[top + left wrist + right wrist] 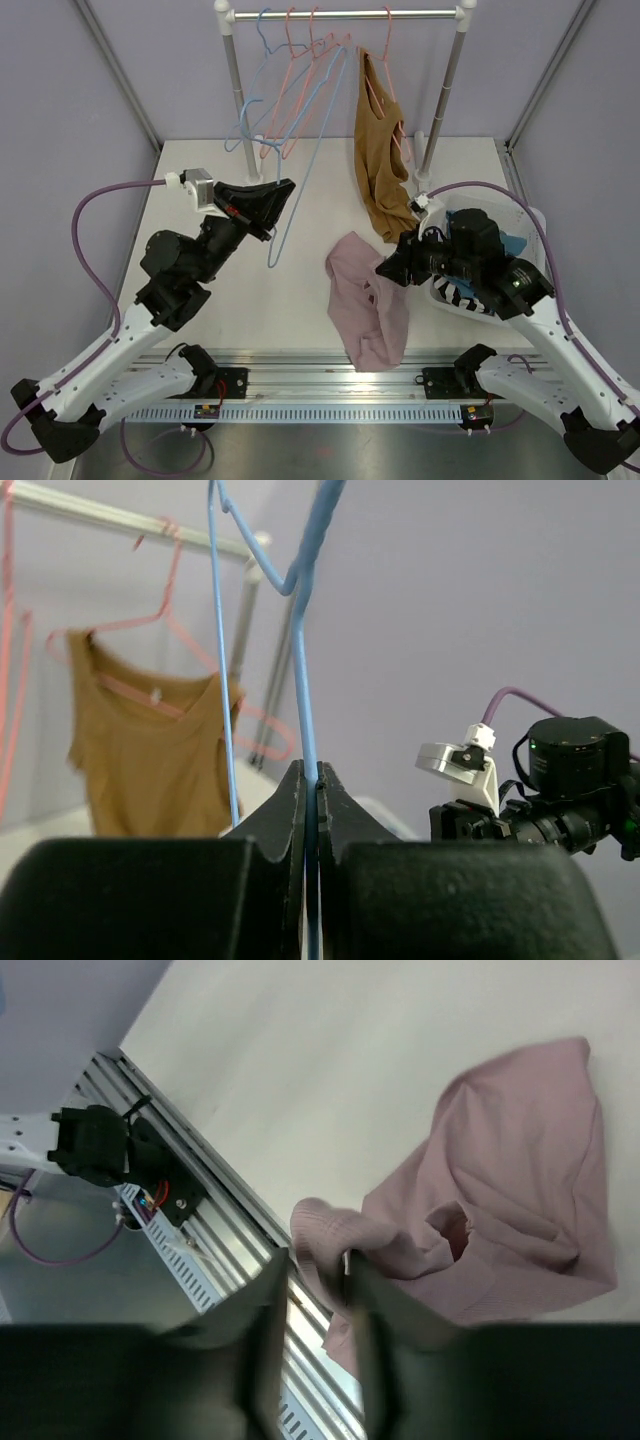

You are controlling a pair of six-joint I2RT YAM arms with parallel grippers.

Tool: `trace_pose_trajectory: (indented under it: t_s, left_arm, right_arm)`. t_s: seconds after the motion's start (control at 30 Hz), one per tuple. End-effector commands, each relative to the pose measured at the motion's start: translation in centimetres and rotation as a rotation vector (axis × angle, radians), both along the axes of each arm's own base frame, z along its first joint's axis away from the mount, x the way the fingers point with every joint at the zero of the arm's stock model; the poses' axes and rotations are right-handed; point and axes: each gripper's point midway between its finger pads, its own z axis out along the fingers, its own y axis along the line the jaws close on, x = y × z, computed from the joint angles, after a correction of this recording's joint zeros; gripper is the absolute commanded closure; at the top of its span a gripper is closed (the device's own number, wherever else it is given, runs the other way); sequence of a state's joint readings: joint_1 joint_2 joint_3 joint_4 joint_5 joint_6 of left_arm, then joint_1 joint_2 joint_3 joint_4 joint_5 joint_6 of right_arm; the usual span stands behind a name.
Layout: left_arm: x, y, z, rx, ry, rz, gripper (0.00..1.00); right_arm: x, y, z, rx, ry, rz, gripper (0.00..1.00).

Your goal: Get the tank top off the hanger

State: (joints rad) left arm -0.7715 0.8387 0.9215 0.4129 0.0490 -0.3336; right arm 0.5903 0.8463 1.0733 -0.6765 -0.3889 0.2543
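Note:
The pink tank top (368, 305) lies crumpled on the white table, off any hanger; in the right wrist view it (520, 1190) spreads to the right of my fingers. My right gripper (385, 268) hovers at its upper edge, jaws apart (315, 1260), with one fold of pink cloth draped over the tip of one finger. My left gripper (285, 188) is shut on the thin wire of a bare blue hanger (305, 170), which is off the rail. In the left wrist view the blue hanger (303, 660) runs straight up from between the closed fingers (310, 770).
A brown tank top (378, 150) hangs on a pink hanger from the metal rail (340, 14) at the back. Other bare pink hangers (300, 80) and a light blue one (250, 100) hang beside it. A white basket (525, 222) stands under my right arm.

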Motion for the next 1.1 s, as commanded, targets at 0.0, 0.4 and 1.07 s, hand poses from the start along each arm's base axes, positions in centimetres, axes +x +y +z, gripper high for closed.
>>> trace_pose_trajectory:
  t_s: [0.0,0.4,1.07]
  left_arm:
    - [2.4,2.2,-5.0,0.083,0.200,0.173,1.00]
    - [9.3,-1.5,-3.8,0.350,0.414,0.275,1.00]
    - [26.4,-6.3,2.8,0.281,0.306,0.315,1.00]
  right_arm:
    - [0.9,0.2,-1.4,-0.004,-0.013,-0.034,0.53]
    - [1.1,-2.8,-1.2,-0.012,-0.068,-0.192,0.00]
    - [-2.1,-3.9,0.6,0.080,-0.131,-0.152,0.01]
